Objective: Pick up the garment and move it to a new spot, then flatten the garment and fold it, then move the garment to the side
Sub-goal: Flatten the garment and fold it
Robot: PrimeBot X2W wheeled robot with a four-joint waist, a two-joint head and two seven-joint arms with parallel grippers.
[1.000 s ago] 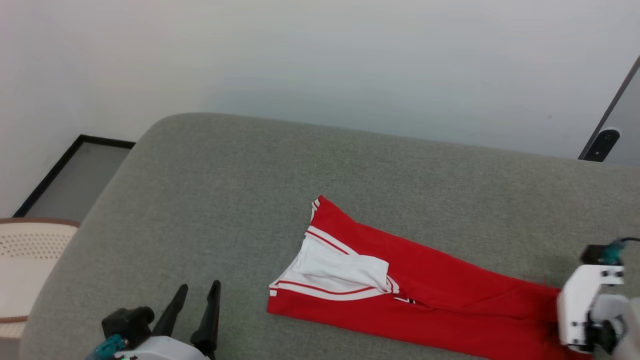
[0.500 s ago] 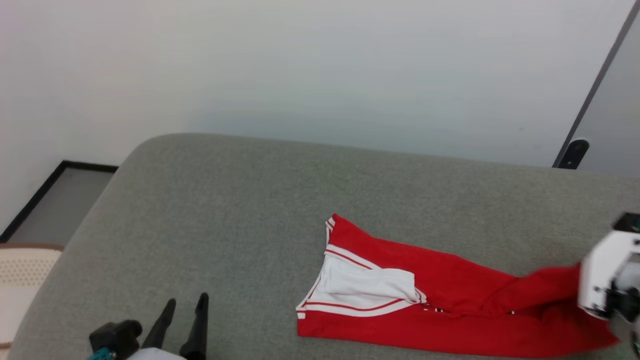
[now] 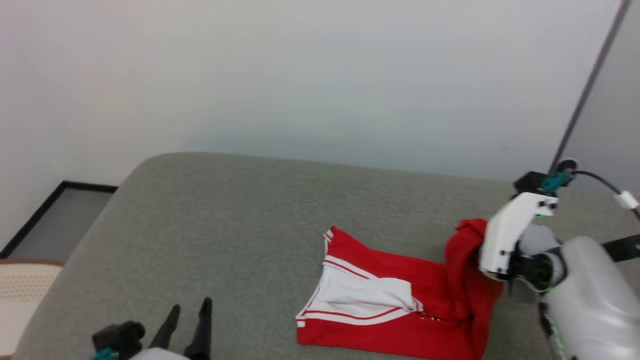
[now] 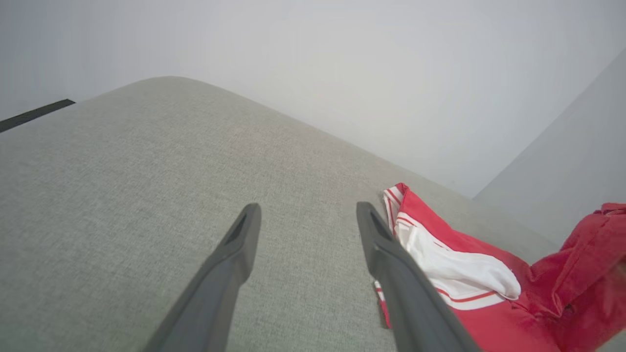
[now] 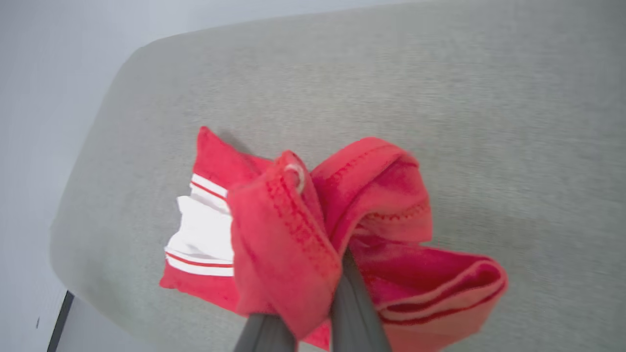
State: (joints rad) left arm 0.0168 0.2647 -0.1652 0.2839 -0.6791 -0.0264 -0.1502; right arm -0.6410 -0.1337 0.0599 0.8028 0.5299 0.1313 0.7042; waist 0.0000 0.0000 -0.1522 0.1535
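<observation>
The garment (image 3: 395, 265), bright red with a white striped sleeve panel, lies on the grey cushioned surface (image 3: 225, 225). Its right end is raised and bunched over the rest. My right gripper (image 5: 313, 313) is shut on that raised red hem, and the cloth drapes over its fingers (image 5: 357, 318). In the head view its white wrist (image 3: 510, 235) sits at the right of the lifted fabric. My left gripper (image 3: 190, 306) stands open and holds nothing, low at the left, well apart from the garment's sleeve end (image 4: 455, 269). In its own view the left gripper (image 4: 308, 210) hovers over bare cushion.
A pale wall rises behind the cushion's rounded far edge. A dark-framed panel (image 3: 60, 210) and a cream perforated object (image 3: 20, 285) lie off the left side. A dark door edge (image 3: 585, 95) stands at the right. Bare cushion spreads left of the garment.
My right gripper has lifted the garment's right end and carried it up and left over the flat part. The camera has shifted. The left gripper has stayed open and still.
</observation>
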